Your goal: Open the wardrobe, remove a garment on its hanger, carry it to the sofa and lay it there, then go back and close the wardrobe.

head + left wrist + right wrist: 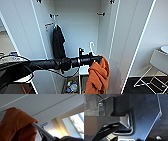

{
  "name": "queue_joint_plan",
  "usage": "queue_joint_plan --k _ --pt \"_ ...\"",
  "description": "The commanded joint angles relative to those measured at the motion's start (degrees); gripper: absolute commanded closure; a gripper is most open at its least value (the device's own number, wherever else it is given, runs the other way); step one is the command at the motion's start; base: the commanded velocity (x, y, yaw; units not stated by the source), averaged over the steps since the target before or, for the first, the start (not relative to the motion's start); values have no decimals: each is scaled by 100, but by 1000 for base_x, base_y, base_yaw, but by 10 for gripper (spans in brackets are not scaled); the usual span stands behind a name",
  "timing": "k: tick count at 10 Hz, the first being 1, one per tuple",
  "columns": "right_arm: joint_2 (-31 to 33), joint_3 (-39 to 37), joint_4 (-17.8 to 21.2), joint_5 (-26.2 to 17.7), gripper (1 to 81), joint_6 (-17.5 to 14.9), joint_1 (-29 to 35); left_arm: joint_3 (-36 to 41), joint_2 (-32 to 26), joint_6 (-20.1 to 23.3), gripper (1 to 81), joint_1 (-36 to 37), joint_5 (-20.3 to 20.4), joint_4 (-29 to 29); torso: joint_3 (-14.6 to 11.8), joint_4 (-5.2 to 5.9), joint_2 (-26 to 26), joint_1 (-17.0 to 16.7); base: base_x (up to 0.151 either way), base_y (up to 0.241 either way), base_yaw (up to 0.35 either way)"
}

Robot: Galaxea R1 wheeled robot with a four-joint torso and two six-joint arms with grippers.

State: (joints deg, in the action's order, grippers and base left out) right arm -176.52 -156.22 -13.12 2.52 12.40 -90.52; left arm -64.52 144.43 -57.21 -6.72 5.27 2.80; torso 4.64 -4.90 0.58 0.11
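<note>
The garment (98, 75), a bright orange top, hung in front of the open wardrobe (77, 30), low against its interior and well below the hanging rail. In the head view the left arm reached across from the robot's left side, and the left gripper (98, 59) sat at the garment's upper edge, closed on the hanger (92, 47), whose white hook rose just above the gripper toward the wardrobe's back wall. A black garment (58, 41) hung on the rail to the wardrobe's left side, well apart from the orange one. Both wardrobe doors stood open. A white-framed chair (155, 67) stood outside the wardrobe, past its right door.

In the left wrist view the garment (16, 125) draped over a white bar of the hanger (41, 130), with the white ceiling and a window behind it. The fabric lay bunched to one side of the bar, so it probably hung unevenly.

In the right wrist view the robot's own dark plate showed; whether the right gripper was wide or narrow could not be told.

The step in hand appeared to be withdrawal from the wardrobe. The hanger would best be kept level and drawn straight out between the doors, slowly, so that the bunched fabric neither slid off nor caught a door edge.
</note>
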Motion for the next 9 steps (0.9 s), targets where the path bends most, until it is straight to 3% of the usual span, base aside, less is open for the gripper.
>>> queue_joint_plan --k 1,9 --pt "-44 67 -24 -314 10 -18 204 159 -72 26 811 1080 704 177 0 0 0 0 0 0 0" --pt "-44 67 -33 -314 10 -18 196 159 -213 17 811 983 537 256 0 0 0 0 0 0 0"
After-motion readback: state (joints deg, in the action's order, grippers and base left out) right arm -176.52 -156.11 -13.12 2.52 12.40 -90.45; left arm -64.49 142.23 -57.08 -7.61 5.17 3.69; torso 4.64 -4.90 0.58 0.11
